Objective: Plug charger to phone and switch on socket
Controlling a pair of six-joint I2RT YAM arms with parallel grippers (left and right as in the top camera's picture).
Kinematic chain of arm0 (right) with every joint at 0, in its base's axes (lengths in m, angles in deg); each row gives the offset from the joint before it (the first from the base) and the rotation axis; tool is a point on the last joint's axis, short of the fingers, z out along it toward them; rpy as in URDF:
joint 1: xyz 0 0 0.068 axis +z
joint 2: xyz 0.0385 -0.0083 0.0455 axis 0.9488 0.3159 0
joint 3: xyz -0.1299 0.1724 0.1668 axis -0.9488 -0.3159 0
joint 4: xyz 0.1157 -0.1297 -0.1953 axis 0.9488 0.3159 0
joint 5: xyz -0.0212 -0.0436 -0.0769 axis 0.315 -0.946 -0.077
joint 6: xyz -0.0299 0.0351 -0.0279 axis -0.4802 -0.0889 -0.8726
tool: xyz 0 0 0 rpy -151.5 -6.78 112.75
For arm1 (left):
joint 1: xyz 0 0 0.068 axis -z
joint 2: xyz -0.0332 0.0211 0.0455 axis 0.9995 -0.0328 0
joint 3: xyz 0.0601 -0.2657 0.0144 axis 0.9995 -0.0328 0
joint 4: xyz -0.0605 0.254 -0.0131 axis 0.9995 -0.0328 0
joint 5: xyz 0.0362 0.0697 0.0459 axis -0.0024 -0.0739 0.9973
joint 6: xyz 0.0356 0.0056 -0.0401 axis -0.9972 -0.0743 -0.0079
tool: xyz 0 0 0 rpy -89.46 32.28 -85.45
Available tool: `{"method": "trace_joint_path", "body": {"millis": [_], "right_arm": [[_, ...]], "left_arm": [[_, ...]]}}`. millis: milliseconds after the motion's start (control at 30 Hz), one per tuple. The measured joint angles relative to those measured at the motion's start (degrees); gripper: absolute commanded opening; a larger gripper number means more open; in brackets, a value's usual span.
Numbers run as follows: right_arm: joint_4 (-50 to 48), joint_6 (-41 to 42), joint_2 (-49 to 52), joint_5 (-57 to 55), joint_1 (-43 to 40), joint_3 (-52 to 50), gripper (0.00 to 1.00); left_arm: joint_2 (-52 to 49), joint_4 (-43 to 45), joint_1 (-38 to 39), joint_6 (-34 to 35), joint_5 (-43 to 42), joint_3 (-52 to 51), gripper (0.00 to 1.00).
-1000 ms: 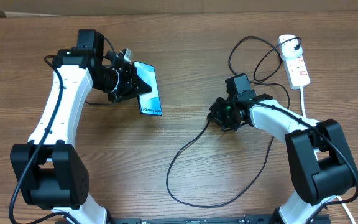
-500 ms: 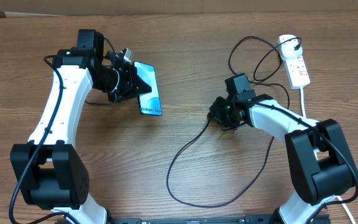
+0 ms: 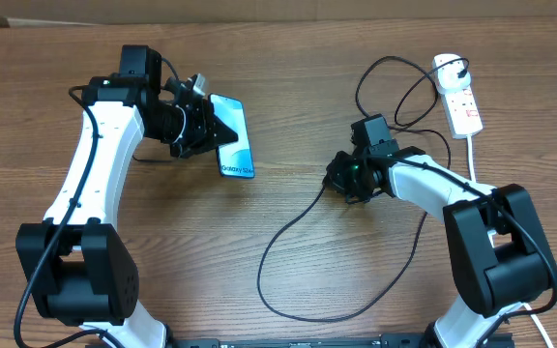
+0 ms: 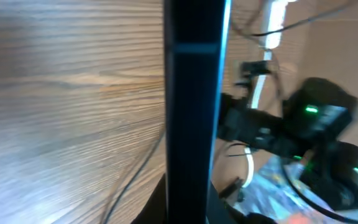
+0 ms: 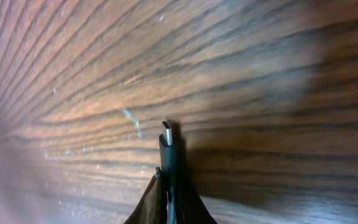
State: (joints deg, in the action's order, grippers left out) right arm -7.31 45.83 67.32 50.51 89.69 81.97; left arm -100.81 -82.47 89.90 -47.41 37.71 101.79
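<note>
The charger (image 3: 277, 237) lies in a loose loop on the tabletop (image 3: 288, 87), and its far end runs up to the socket (image 3: 459, 97) at the right. Its tip (image 5: 168, 140) pokes out of the right pincer (image 3: 346, 179), which is clamped on the connector just behind the metal. The cable is light and limp, so only that stiff connector gives aim and is the place to hold. The phone (image 3: 231, 136), well apart to the left, is pinched at one edge by the left pincer (image 3: 199, 130). It looks rigid and slick, likely to pivot if pushed.
</note>
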Motion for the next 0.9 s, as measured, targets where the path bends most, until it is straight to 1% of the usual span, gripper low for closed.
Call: {"method": "trace_joint_path", "body": {"millis": [67, 233, 367, 533, 633, 733, 900], "right_arm": [[0.02, -0.72, 0.04, 2.03, -0.35, 0.0, 0.04], [0.11, -2.89, 0.04, 10.1, -1.51, 0.02, 0.04], [0.7, -6.03, -0.63, 18.95, -1.99, 0.02, 0.04], [4.76, -11.04, -5.95, 30.82, -1.99, 0.09, 0.04], [8.07, -13.53, -10.19, 35.78, -1.99, 0.22, 0.04], [8.76, -15.56, -14.27, 41.18, -1.99, 0.22, 0.04], [8.94, -16.81, -18.51, 45.2, -1.16, 0.22, 0.04]], "left_arm": [[0.0, 0.7, 0.0, -0.28, -2.36, 0.0, 0.04], [0.0, 2.08, 0.0, -1.53, -11.8, 0.02, 0.04], [0.0, 4.22, 0.0, -2.78, -19.28, -0.02, 0.04], [0.0, 9.81, -0.07, -3.17, -27.78, -0.04, 0.04], [0.0, 10.8, -0.68, -3.04, -30.62, -0.04, 0.04], [0.0, 10.78, -1.99, -2.86, -32.59, -0.04, 0.04], [0.0, 10.75, -2.64, -0.72, -35.04, -0.04, 0.04]]}}
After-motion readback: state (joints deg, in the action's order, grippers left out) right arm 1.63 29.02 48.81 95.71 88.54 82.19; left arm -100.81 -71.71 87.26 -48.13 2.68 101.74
